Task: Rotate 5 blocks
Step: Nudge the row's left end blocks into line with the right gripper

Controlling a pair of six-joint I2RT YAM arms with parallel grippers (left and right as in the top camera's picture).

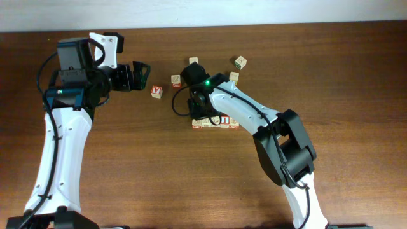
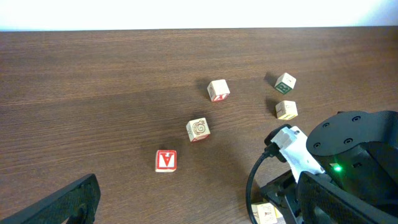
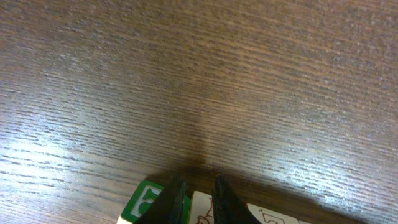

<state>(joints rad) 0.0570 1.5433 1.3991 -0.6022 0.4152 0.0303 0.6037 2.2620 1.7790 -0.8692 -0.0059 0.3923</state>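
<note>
A row of small light-wood blocks (image 1: 219, 123) lies at the table's centre; one shows a red-framed "I" (image 1: 225, 119). My right gripper (image 1: 205, 116) points down onto the row's left part and hides some of it. In the right wrist view, my right gripper (image 3: 199, 194) is part open just above a pale block with a red drawing (image 3: 203, 213). A green-faced block (image 3: 143, 202) touches it on the left and another pale block (image 3: 273, 218) sits on the right. My left gripper (image 1: 141, 76) hangs open and empty at the upper left, away from the row.
Loose cubes lie behind the row: a red-lettered cube (image 1: 156, 92) (image 2: 166, 160), a spiral-marked cube (image 1: 176, 81) (image 2: 198, 129), a red-marked cube (image 2: 218, 90), a green cube (image 1: 240, 62) (image 2: 285, 82) and a pale cube (image 1: 234, 77) (image 2: 286, 109). The right arm (image 2: 354, 155) fills the left wrist view's lower right.
</note>
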